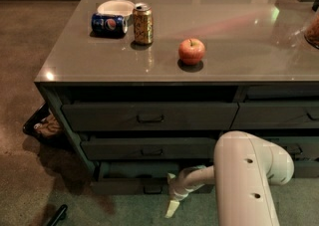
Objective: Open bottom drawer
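The bottom drawer (119,186) is the slim dark grey-green front lowest in the left stack. It stands a little way out, with a strip of its inside showing above the front. Its small dark pull (152,188) is at the centre. My gripper (174,201) is low in front of this drawer, just right of the pull, at the end of my white arm (246,180). The arm covers the drawer's right end.
Two taller drawers (149,117) sit above it, and the neighbouring stack (279,115) is to the right. On the counter are an apple (192,51), an upright can (143,23), a lying blue can (108,23) and a white bowl (115,7). A dark bin (42,126) stands on the floor at the left.
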Controlling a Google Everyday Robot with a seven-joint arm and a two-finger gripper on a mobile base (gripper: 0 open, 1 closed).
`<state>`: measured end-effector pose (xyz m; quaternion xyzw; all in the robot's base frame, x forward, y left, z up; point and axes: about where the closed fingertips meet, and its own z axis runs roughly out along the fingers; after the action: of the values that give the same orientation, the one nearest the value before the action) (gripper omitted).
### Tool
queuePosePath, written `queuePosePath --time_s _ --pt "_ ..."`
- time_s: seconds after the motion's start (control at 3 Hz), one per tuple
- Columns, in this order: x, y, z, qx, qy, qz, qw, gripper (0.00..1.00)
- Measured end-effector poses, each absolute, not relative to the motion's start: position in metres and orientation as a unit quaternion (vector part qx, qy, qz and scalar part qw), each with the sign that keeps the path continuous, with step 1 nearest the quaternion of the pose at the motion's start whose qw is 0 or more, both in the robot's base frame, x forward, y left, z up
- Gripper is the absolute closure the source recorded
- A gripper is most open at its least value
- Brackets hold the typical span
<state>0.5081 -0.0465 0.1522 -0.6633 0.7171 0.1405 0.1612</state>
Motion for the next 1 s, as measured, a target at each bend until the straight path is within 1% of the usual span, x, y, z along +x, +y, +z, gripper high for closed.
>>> queuePosePath --time_s 1.0 --pt "0.4982 -0.0483 0.1558 -0.657 0.722 0.151 0.154 0.0"
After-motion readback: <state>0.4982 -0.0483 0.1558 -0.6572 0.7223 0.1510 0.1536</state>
